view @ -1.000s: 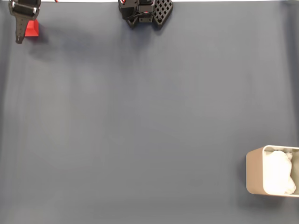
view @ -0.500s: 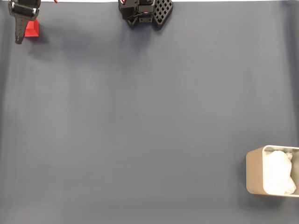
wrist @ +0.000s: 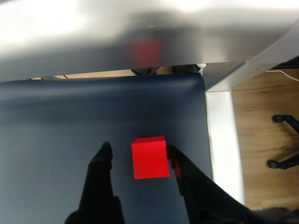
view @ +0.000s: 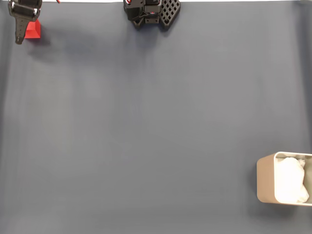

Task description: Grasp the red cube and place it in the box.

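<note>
Red cube [wrist: 150,157] between the fingers, at the far-left corner of the counter [view: 146,126].
Sitting square on the dark blue surface, the cube has no long axis. In the wrist view the gripper [wrist: 138,150] stands with its fingers apart: the right one touches or nearly touches the cube, the left one [wrist: 103,156] stands clear of it. The fixed view shows the cube [view: 33,29] partly hidden behind the gripper [view: 20,32], and the box [view: 284,185] well apart at the lower right, cut off by the frame edge, white lining inside.
</note>
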You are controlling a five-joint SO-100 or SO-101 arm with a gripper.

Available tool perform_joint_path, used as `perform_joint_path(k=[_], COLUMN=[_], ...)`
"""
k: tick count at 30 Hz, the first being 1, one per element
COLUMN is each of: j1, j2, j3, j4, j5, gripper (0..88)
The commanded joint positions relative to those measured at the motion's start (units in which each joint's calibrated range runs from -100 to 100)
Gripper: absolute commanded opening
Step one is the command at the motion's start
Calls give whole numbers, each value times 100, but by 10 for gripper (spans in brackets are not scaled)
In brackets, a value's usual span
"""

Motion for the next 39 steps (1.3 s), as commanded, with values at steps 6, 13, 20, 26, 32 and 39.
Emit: perform_joint_path(k=[6,13,20,26,32,39], j1=[-66,-87,-101,-116,-222,-634], j2=[-132,-167,-176,-184,-332,-748], j3=[-127,-127,-136,-136,-218,-529], j4=[-81,-81,-81,-81,-7,239], j5=[5,5,15,10,63,200], gripper=[188,113,75,79,79,78])
